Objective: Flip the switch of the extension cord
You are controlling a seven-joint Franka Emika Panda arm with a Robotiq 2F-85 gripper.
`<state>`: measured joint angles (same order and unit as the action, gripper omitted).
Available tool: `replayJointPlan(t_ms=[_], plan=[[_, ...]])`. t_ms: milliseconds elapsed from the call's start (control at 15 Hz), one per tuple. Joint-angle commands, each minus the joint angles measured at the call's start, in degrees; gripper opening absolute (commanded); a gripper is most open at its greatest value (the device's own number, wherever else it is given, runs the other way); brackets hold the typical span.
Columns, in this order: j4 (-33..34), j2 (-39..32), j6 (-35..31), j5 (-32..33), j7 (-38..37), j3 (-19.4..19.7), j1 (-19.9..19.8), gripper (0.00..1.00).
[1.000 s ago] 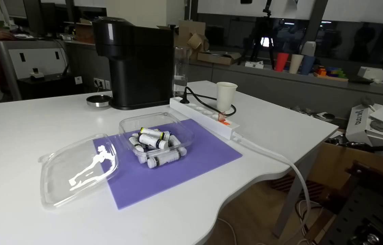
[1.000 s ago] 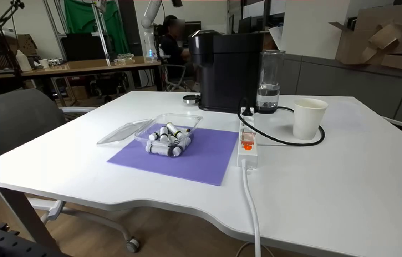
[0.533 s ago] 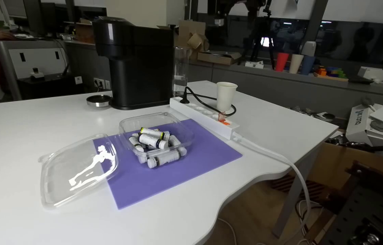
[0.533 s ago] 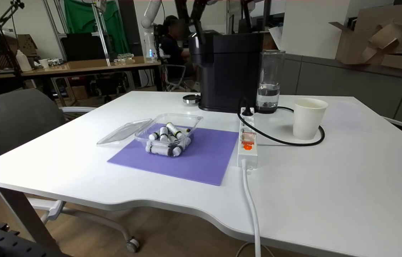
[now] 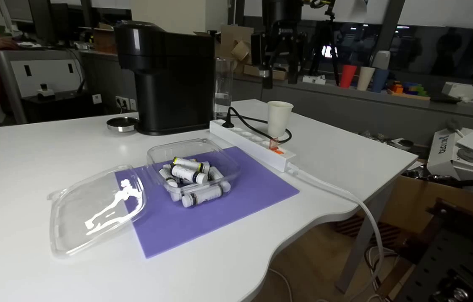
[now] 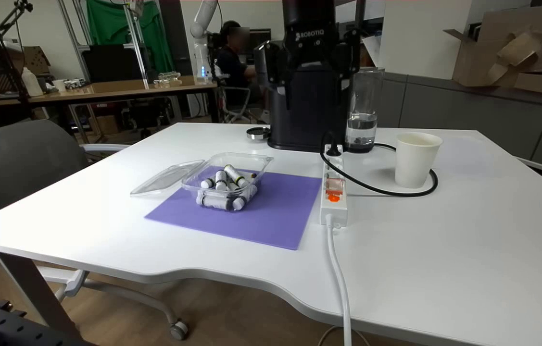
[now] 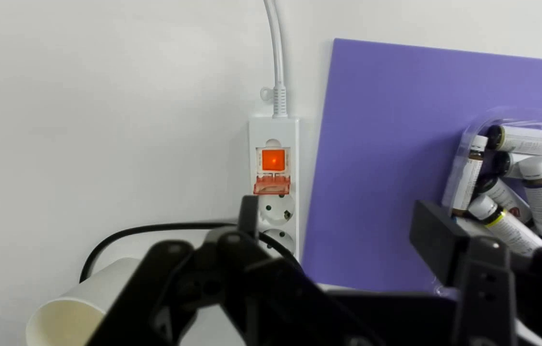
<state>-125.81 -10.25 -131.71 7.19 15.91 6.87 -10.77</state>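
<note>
The extension cord, a white power strip, lies on the white table in both exterior views point(image 5: 246, 144) point(image 6: 333, 214) and in the wrist view point(image 7: 274, 129). Its red-orange switch point(image 7: 273, 160) sits near the cable end and looks lit; it also shows in both exterior views point(image 5: 278, 151) point(image 6: 334, 197). A clear red cover point(image 7: 272, 186) stands flipped open beside the switch. My gripper point(image 7: 340, 218) is open and empty, pointing down high above the table; it also shows in both exterior views point(image 5: 280, 80) point(image 6: 316, 96). In the wrist view one finger overlaps the strip's sockets, which are partly hidden.
A black plug cable point(image 6: 381, 193) loops beside the strip near a white paper cup point(image 6: 416, 161). A clear container of small bottles point(image 5: 194, 176) stands on a purple mat point(image 5: 257, 184), beside its clear lid point(image 5: 93, 209). A black coffee machine point(image 5: 173, 84) stands behind.
My gripper has come into both exterior views from above and moved down over the table. The strip, cover, cup and container have not moved.
</note>
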Motion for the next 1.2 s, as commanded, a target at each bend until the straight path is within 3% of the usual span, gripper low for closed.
replayJointPlan(t_ms=[0,400,533,1133], plan=[[2.9,-3.6,0.5,0.2,0.8,0.8,-0.2,0.53],[0.5,-5.4,-6.7,4.5,-3.9,2.4,0.3,0.11],[-0.3,-6.3,-9.9,4.2,-5.7,2.9,0.2,0.01],[-1.1,-7.1,-11.9,4.0,-5.3,2.8,0.3,0.00]])
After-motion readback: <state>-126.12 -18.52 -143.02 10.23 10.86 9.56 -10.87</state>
